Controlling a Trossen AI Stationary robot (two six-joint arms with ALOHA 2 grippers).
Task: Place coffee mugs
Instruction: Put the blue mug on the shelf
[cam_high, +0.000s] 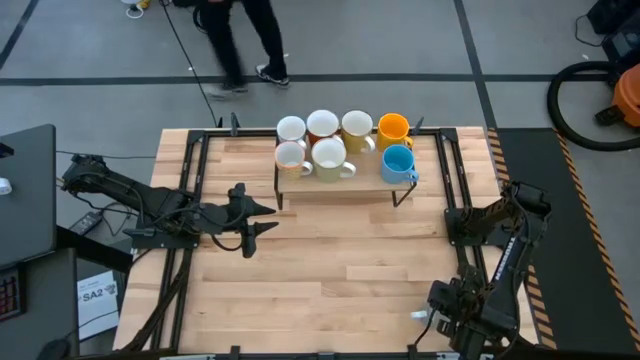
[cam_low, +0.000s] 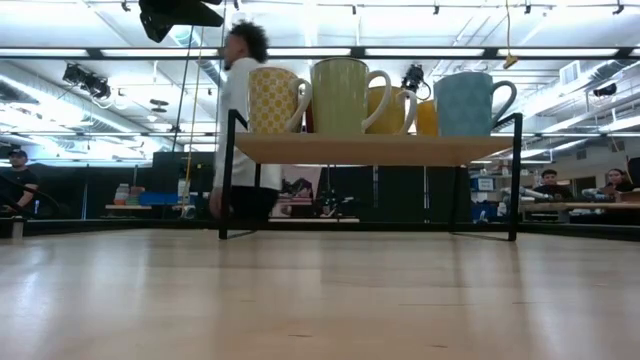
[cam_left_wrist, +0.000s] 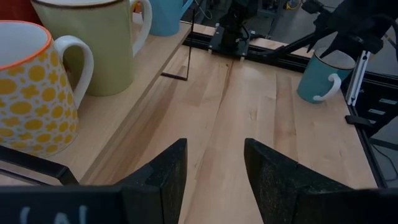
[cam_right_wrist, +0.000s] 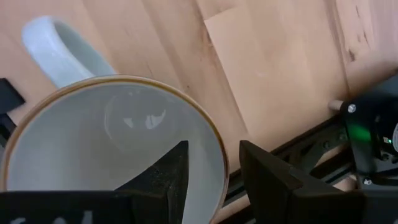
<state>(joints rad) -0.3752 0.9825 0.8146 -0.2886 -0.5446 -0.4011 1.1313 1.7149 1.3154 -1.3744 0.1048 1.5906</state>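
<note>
Several coffee mugs stand upright on a low wooden shelf (cam_high: 345, 183) at the table's far middle, among them an orange-yellow one (cam_high: 393, 128), a light blue one (cam_high: 398, 162) and a larger pale one (cam_low: 340, 95). A teal mug (cam_left_wrist: 320, 78) with a white handle (cam_right_wrist: 59, 53) stands near the table's right near corner. My right gripper (cam_right_wrist: 212, 152) points down over it, open, one finger inside the mug and one outside its brown rim (cam_right_wrist: 214, 140). My left gripper (cam_high: 272, 218) hovers open left of the shelf, nothing between its fingers.
A person (cam_high: 245, 40) walks past the table's far edge. Black frame rails (cam_high: 190, 200) run along the table's left and right sides. Bare wood (cam_high: 340, 265) lies between the two arms, in front of the shelf.
</note>
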